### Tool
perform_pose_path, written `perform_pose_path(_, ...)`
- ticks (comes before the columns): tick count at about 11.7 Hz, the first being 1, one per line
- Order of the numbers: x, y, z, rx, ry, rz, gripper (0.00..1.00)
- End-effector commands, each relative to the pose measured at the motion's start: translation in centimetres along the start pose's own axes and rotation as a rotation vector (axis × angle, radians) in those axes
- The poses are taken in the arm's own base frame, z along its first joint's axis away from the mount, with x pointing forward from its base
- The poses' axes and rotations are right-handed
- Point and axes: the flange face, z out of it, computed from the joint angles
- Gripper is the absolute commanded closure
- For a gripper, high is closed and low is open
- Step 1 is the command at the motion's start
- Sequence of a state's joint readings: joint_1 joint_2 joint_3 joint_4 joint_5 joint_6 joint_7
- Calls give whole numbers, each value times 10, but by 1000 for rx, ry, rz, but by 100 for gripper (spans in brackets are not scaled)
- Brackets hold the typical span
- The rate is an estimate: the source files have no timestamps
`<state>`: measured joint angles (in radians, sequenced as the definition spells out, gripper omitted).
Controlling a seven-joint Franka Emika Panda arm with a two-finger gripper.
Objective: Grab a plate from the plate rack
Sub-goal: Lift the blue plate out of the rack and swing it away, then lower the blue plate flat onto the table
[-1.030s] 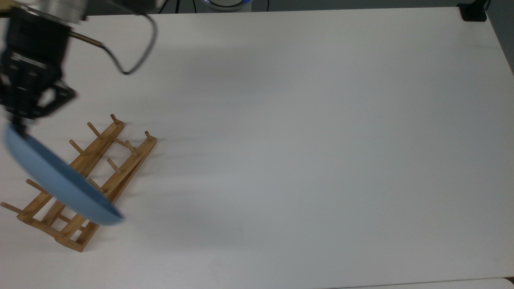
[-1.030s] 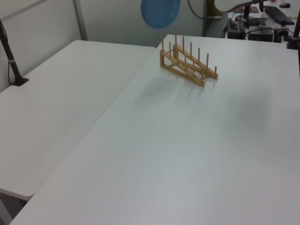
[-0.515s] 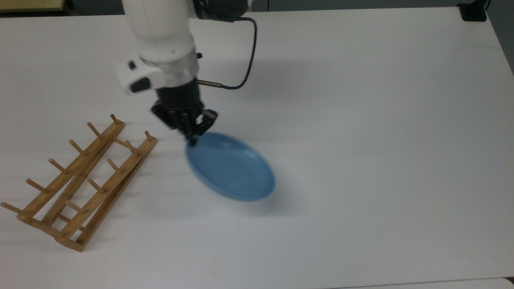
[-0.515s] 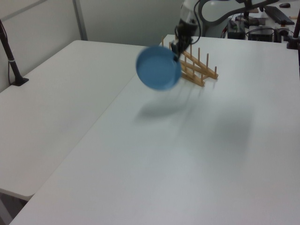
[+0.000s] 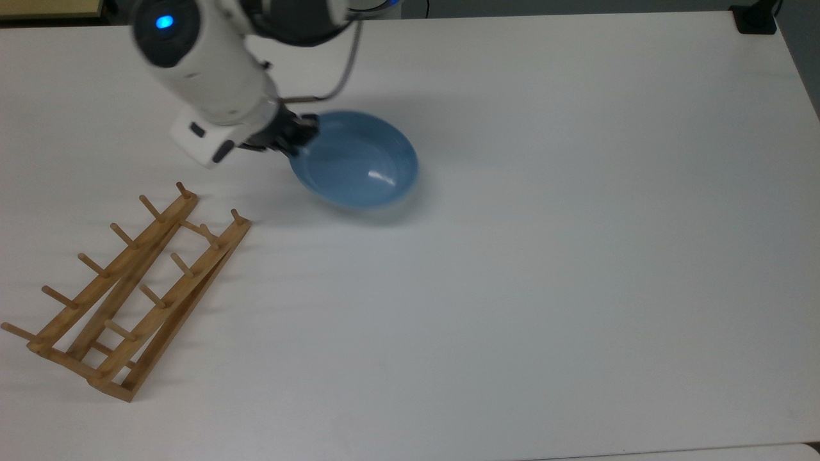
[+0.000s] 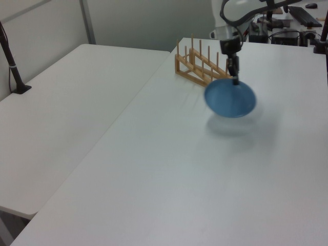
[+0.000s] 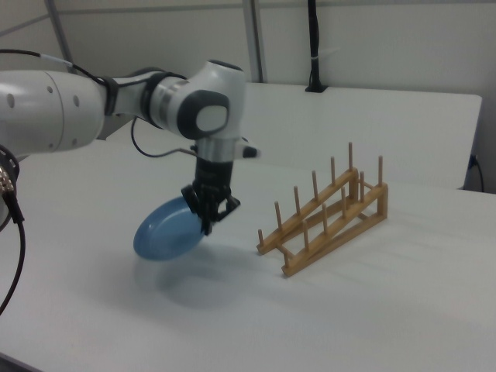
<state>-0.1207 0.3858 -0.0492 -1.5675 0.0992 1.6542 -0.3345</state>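
Observation:
The light-blue plate (image 5: 357, 161) (image 6: 230, 98) (image 7: 167, 229) hangs tilted just above the white table, clear of the rack. My gripper (image 5: 301, 139) (image 6: 235, 78) (image 7: 208, 225) is shut on the plate's rim, at the edge nearest the rack. The wooden plate rack (image 5: 131, 291) (image 6: 205, 66) (image 7: 325, 218) stands with bare pegs at the top view's lower left, well apart from the plate.
The white table (image 5: 544, 256) spreads wide to the top view's right. A second white table (image 6: 61, 118) adjoins it at the left view's left, with a black post (image 6: 11, 61) on it. A cable (image 5: 339, 70) loops off the arm.
The plate, held by my gripper, swung off the rack and travelled toward the top view's right and down toward the table, tilting flatter. The rack has not moved.

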Motion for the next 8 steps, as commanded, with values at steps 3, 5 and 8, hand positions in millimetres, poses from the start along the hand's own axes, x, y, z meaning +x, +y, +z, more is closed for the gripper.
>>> perform_pose_path(3,-24,34,94,-80,-272,-184,100)
perform_pose_path(5,-17,38,106,-89,-261,-190,100)
perform_pose_path(8,-18,43,102,-119,-266,-191,4)
